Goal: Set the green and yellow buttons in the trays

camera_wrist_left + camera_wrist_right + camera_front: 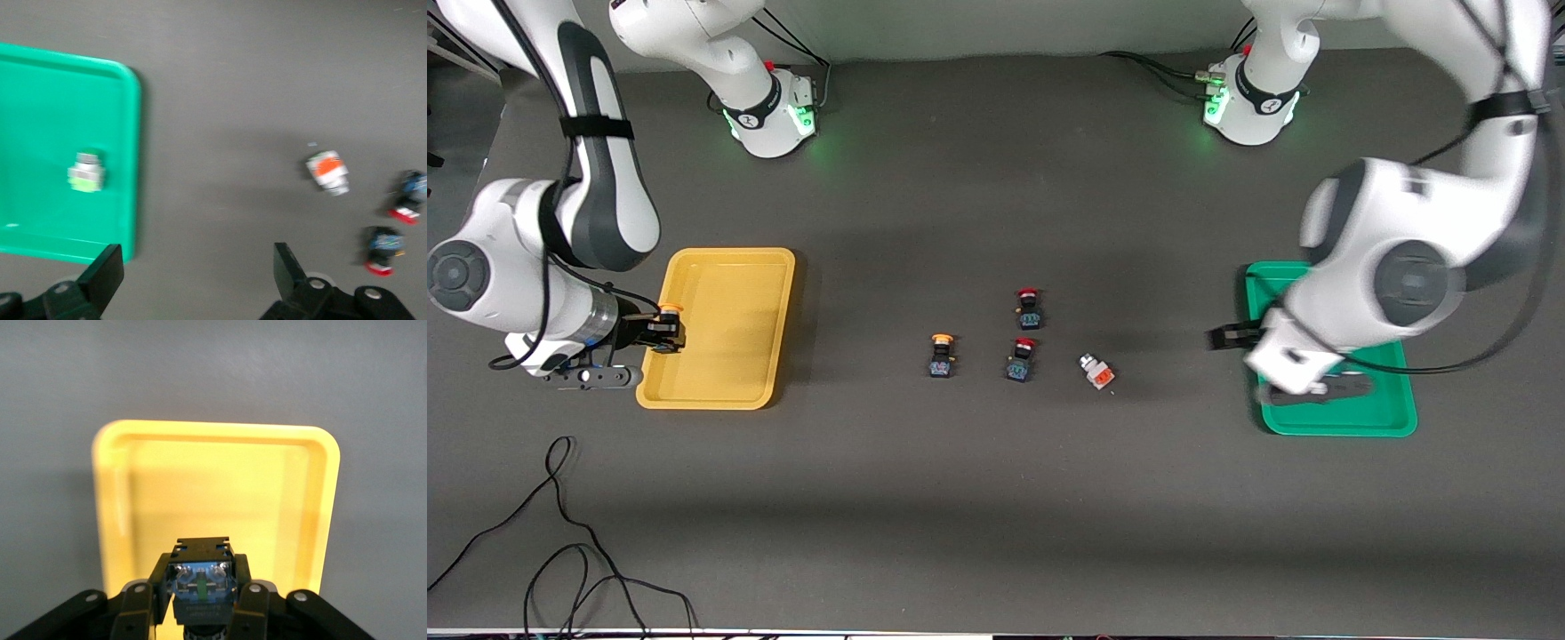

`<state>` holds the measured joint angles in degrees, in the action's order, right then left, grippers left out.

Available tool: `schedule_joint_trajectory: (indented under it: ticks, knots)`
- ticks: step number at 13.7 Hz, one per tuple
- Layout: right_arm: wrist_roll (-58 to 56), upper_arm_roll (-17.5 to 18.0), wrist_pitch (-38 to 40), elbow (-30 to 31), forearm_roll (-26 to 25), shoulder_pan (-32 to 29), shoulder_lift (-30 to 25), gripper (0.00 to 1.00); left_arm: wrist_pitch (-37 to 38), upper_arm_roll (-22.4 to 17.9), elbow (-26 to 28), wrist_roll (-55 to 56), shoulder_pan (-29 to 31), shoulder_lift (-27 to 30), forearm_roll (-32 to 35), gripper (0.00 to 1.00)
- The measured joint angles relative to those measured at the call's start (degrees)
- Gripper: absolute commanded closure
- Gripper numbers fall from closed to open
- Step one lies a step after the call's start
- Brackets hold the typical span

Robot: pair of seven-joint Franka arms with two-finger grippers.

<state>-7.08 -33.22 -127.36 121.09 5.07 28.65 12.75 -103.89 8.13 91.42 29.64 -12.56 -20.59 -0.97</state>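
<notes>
My right gripper (663,331) is shut on a yellow-capped black button (669,311) and holds it over the rim of the yellow tray (729,293) at the right arm's end; the right wrist view shows the button (200,583) between the fingers over the tray (213,480). My left gripper (1227,338) is open and empty over the edge of the green tray (1343,422). In the left wrist view a white-grey green-faced button (87,172) lies in the green tray (40,100). A second yellow-capped button (941,355) and a white-grey orange-faced button (1098,372) lie mid-table.
Two red-capped black buttons (1029,308) (1021,359) stand between the yellow-capped and the orange-faced one. Loose black cables (560,533) lie near the front edge at the right arm's end. The left arm's body covers much of the green tray in the front view.
</notes>
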Motion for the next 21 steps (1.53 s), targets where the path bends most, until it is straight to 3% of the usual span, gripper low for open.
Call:
schedule_joint_trajectory:
  ticks: [2,5,10,11,12,17,18,21]
  knots:
    - [-0.15,0.31,-9.27,6.64,0.0,0.46,1.01,1.0,-4.03,0.1,0.18,10.45,-4.53,-1.55,-1.32,0.0]
    - [-0.14,0.99,-17.96,10.87,0.08,1.52,4.03,1.0,-8.62,0.19,0.22,25.62,-10.24,-3.17,-1.5,0.0]
    - [-1.23,2.88,-20.17,11.42,5.76,3.09,6.08,1.0,-13.39,-0.24,1.91,32.46,-11.87,-6.58,-1.45,0.0]
    - [-2.28,3.14,-20.29,11.43,7.47,3.54,6.3,0.71,-16.32,-0.47,3.13,32.48,-11.87,-8.46,-1.24,0.0]
    - [-3.6,3.23,-20.62,11.44,8.89,3.8,6.64,0.01,-19.64,-0.57,4.35,32.48,-11.86,-10.77,-0.73,0.0]
    - [-5.24,3.21,-20.77,11.16,10.56,3.81,6.78,0.0,-29.78,-0.52,5.77,33.63,-12.43,-19.18,1.52,0.0]
    - [-5.23,3.2,-19.55,10.73,10.78,3.81,5.91,0.0,-30.12,-0.53,5.73,33.79,-12.45,-19.43,1.77,0.07]
    - [-4.49,3.0,-9.43,6.88,11.22,3.81,0.55,0.0,-31.25,-0.66,5.67,34.47,-12.44,-19.5,2.15,0.61]
